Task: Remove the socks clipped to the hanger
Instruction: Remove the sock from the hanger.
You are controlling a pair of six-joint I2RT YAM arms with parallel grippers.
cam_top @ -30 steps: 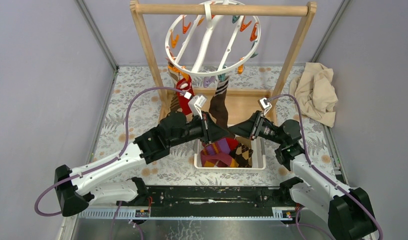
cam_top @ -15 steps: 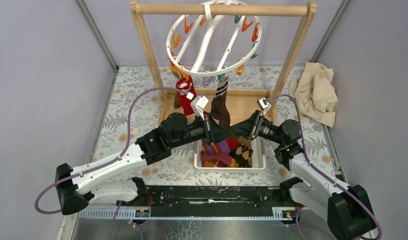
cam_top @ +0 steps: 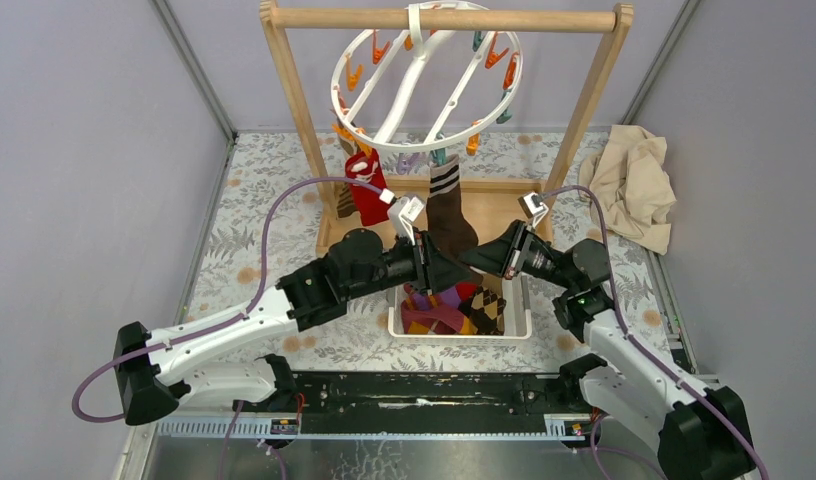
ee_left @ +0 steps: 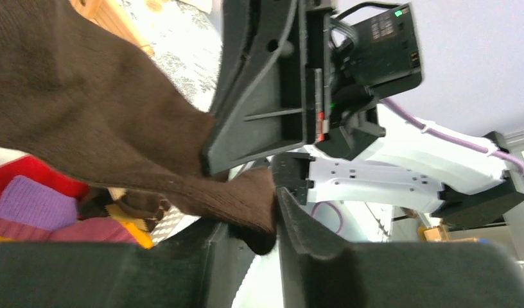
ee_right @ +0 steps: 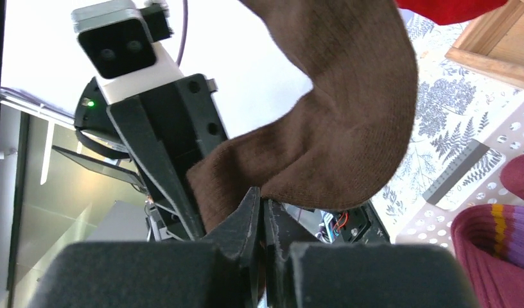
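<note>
The white ring hanger (cam_top: 424,90) hangs from the wooden rack. A brown sock (cam_top: 449,225) with a striped cuff and a red sock (cam_top: 367,190) are clipped to its near rim. In the top view both grippers meet at the brown sock's foot, above the basket. My right gripper (ee_right: 261,199) is shut, pinching a fold of the brown sock (ee_right: 336,115). My left gripper (ee_left: 250,218) is open, its jaws a little apart. The brown sock's (ee_left: 86,109) toe lies between them against the right-hand finger (ee_left: 298,224).
A white basket (cam_top: 459,333) under the grippers holds several loose socks, purple-orange striped and argyle among them. The wooden rack (cam_top: 444,18) has posts on both sides of the hanger. A beige cloth (cam_top: 634,185) lies at the back right on the floral mat.
My right gripper has shut on the brown sock. My left jaws have widened from their grip on it. The left arm has shifted slightly right, and the hanger ring has swung a little.
</note>
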